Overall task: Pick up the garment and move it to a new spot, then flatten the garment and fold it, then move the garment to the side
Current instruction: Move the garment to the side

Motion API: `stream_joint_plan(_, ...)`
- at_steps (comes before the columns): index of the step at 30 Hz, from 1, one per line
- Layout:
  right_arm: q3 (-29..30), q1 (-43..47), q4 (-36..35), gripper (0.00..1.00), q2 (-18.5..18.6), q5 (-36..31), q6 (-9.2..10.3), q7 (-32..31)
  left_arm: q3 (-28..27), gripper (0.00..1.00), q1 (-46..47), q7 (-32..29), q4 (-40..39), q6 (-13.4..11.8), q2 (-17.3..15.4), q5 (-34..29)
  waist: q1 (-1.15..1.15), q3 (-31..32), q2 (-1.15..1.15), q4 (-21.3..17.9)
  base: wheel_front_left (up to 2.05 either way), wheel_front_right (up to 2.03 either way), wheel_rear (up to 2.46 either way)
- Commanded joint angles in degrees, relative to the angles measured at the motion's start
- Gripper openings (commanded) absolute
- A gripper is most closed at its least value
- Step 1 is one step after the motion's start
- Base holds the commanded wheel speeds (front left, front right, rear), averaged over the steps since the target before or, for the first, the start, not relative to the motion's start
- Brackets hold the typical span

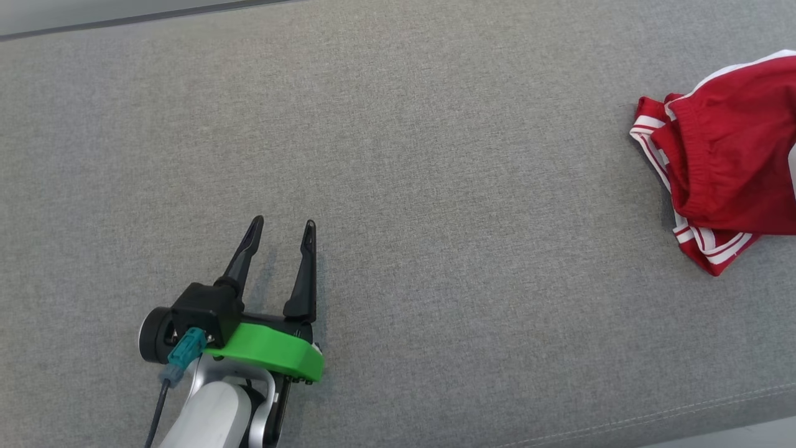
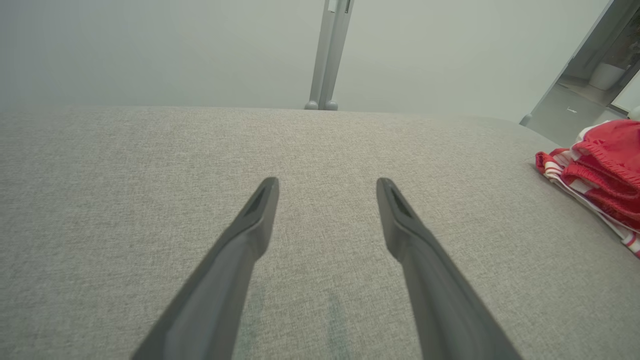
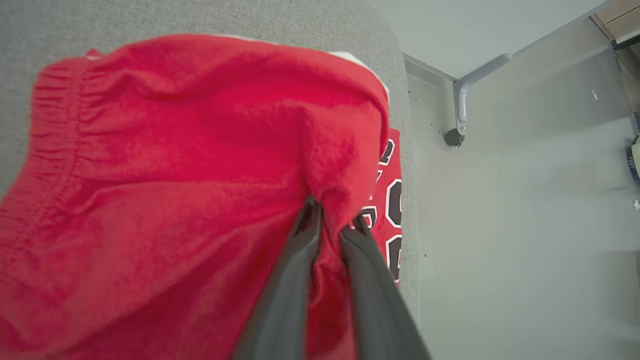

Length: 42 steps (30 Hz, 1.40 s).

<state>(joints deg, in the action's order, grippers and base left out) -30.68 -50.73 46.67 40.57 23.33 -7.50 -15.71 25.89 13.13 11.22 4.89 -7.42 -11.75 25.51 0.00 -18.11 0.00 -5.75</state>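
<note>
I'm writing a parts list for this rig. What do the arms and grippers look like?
The left gripper has two long, dark, tapering fingers on a black body, with a bright green bracket, a teal connector with a dark cable, and a pale forearm. The right gripper shows the same dark, slim fingers.

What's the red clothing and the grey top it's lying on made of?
The red garment with white-striped trim looks like soft, matte knit cloth: it bunches, with a gathered waistband. The grey surface seems woven upholstery fabric, showing a fine flecked weave.
</note>
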Motion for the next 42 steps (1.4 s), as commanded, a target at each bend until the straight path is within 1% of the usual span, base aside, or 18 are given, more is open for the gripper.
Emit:
stream_joint_plan(1,-0.3,-1.0,1.4,0.94,-0.2,-1.3,0.02,1.6,0.0,1.00,0.8,0.2,-0.2,-0.1,-0.5,-0.2,0.00,0.0,0.00,0.2,0.00,0.00,0.00)
stream_joint_plan(2,-0.3,-1.4,2.4,1.00,-0.3,-1.7,0.02,2.2,0.0,1.00,0.8,0.1,-0.1,-0.2,-0.4,-0.1,0.00,0.0,0.00,0.2,0.00,0.00,0.00)
stream_joint_plan(7,-0.5,-2.3,5.8,1.00,-1.2,-2.7,0.02,4.5,0.4,1.00,0.4,0.1,0.0,-0.4,-0.5,-0.1,0.00,0.4,0.00,0.0,0.00,0.00,0.00)
stream_joint_plan(17,0.2,-2.6,12.3,1.00,-1.3,-3.8,0.03,9.2,0.9,1.00,-1.1,0.0,0.2,-0.7,-0.7,0.6,0.00,2.6,0.00,-1.6,0.00,0.00,0.00)
stream_joint_plan(23,0.9,-3.3,14.3,1.00,-2.2,-3.9,0.03,11.9,1.0,1.00,-2.0,-0.2,0.3,-1.1,-0.9,0.8,0.00,4.3,0.00,-2.8,0.00,0.00,0.00)
stream_joint_plan(29,1.4,-5.2,13.0,1.00,-4.8,-3.8,0.03,15.9,0.8,1.00,-2.8,0.1,0.4,-1.3,-0.9,1.5,0.00,6.9,0.00,-3.9,0.00,0.00,0.00)
stream_joint_plan(34,2.1,-5.8,10.2,1.00,-7.8,-1.3,0.03,20.6,-0.1,1.00,-3.4,0.8,0.4,-1.4,-0.6,2.6,0.00,9.6,0.00,-4.1,0.00,0.00,0.00)
stream_joint_plan(42,2.6,-1.2,4.0,1.00,-13.4,2.8,0.03,25.5,-4.2,1.00,-6.1,2.4,-0.1,-1.9,-0.3,6.2,0.00,13.7,0.00,-3.5,0.00,0.00,0.00)
